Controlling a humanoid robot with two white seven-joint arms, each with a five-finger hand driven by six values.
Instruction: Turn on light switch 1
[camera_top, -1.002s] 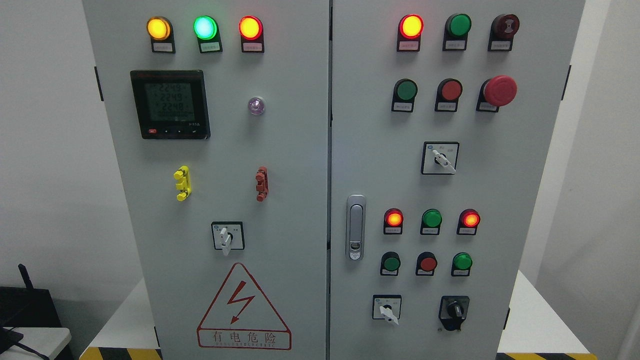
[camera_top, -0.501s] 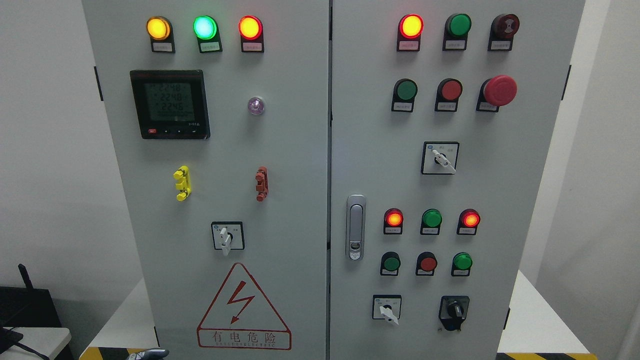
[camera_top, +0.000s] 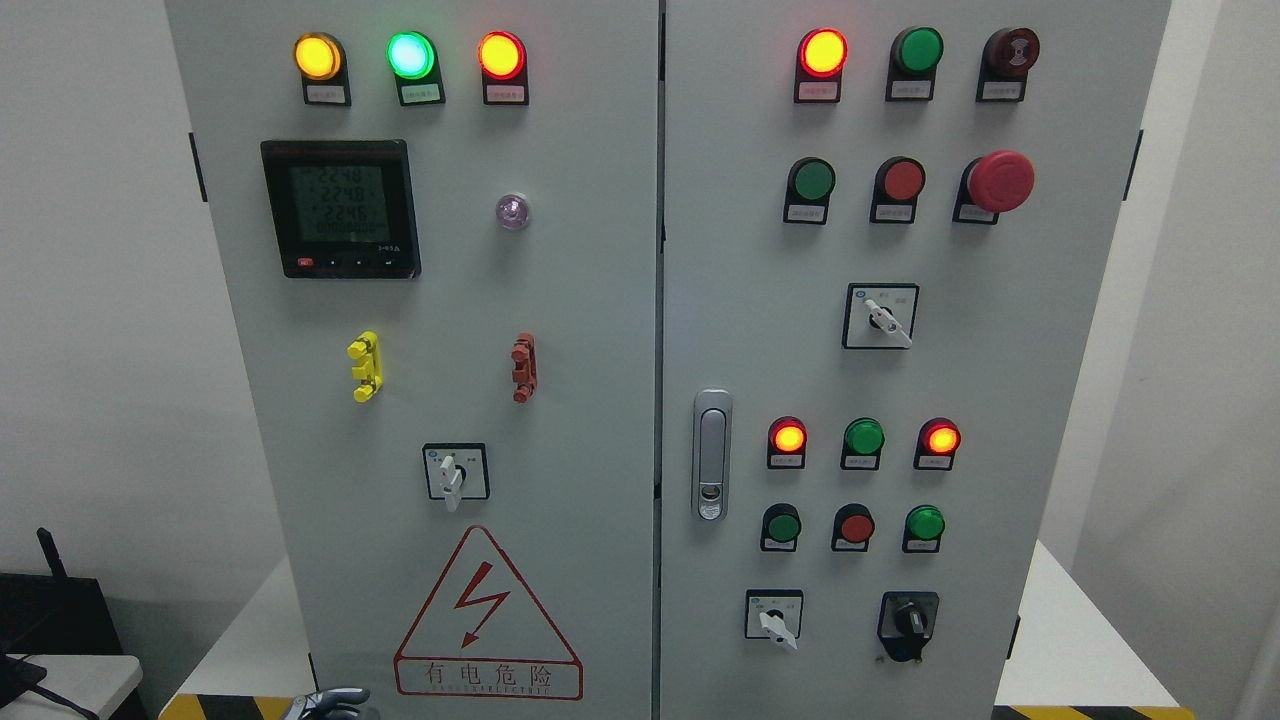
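Observation:
A grey control cabinet (camera_top: 590, 300) with two doors fills the head view. The right door carries a green push-button (camera_top: 813, 180), a red push-button (camera_top: 902, 180) and a red mushroom stop button (camera_top: 1000, 182). Lower down are a dark green button (camera_top: 781, 527), a red button (camera_top: 855, 527) and a brighter green button (camera_top: 925, 523). The labels under them are too small to read, so I cannot tell which one is light switch 1. A small silver part of my left hand (camera_top: 325, 703) shows at the bottom edge, below the left door and far from every button.
White rotary selectors sit on the left door (camera_top: 452, 475) and the right door (camera_top: 882, 318) (camera_top: 775, 620), beside a black one (camera_top: 908, 620). A door handle (camera_top: 711, 455), a meter display (camera_top: 340, 208), lit lamps (camera_top: 410, 55) and a warning triangle (camera_top: 487, 620) also show. Yellow-black tape (camera_top: 225, 707) marks the base.
My left hand has risen into view at the bottom edge and moved a little to the right. The meter digits have changed. The lamps and switches are unchanged.

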